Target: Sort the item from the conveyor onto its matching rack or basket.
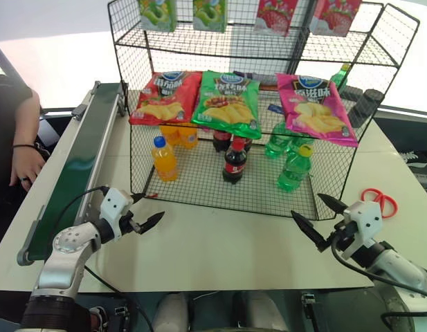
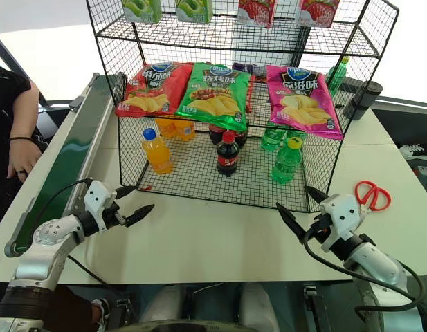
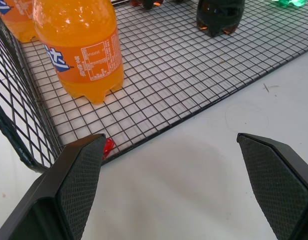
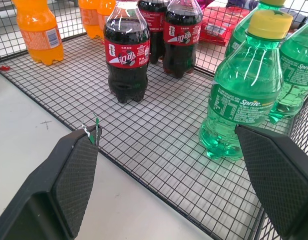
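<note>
The item, a green bottle with a yellow cap (image 1: 295,168), stands upright in the right part of the basket (image 1: 220,206), the bottom tier of the black wire rack. The right wrist view has it just inside the mesh front (image 4: 246,85). The conveyor (image 1: 75,159), a dark green belt, runs along the table's left side. My left gripper (image 1: 149,207) hovers open over the table by the basket's front left corner. Off the basket's front right corner, my right gripper (image 1: 306,205) is open too, with nothing between its fingers.
In the basket also stand orange-drink bottles (image 1: 165,159), cola bottles (image 1: 234,162) and more green bottles (image 1: 277,142). Snack bags (image 1: 230,104) lie on the shelf above. Red scissors (image 1: 379,200) lie at the right. A person's hand (image 1: 23,166) rests left of the conveyor.
</note>
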Controlling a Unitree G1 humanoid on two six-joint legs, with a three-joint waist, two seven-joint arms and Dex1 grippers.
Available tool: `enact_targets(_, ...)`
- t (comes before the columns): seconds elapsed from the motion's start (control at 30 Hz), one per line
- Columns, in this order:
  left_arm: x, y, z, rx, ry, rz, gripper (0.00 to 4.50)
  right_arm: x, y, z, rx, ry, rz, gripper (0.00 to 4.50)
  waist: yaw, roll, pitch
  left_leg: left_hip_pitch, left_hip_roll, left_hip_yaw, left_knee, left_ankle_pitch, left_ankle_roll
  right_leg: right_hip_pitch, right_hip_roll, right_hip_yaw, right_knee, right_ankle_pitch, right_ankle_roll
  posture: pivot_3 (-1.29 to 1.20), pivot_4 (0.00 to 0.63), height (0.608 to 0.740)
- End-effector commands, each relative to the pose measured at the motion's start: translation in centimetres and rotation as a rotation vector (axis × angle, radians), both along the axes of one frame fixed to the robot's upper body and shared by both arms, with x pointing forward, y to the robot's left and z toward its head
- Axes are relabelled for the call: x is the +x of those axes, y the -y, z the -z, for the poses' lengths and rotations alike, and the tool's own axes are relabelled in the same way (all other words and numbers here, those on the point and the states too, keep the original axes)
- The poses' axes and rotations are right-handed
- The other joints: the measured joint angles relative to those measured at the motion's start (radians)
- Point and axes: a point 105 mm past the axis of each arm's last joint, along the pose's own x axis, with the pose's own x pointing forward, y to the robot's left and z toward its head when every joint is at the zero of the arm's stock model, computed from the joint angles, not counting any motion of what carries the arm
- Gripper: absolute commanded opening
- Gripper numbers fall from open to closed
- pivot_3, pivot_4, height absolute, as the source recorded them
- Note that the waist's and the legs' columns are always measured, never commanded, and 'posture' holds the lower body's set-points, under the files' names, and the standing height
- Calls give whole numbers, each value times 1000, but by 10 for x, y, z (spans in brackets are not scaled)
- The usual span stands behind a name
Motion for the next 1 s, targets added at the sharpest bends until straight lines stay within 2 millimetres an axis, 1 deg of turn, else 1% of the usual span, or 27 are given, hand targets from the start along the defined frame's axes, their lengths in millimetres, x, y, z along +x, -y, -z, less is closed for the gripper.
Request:
enact_targets(0.03,3,0,-13,6,51,15,4500,0,1,-6,-7,32,3,4451,0,0,0,0,0,0,0,0,0,0,0,0,0,0,0,0,150,740)
enact_targets(0.43,7,3,-11,14,50,17,4500,-1,3,-5,-11,30,20,4451,0,0,0,0,0,0,0,0,0,0,0,0,0,0,0,0,150,740)
enact_targets(1.0,10,6,-11,18,59,4,4500,4,5,-2,-15,33,34,4451,0,0,0,0,0,0,0,0,0,0,0,0,0,0,0,0,150,740)
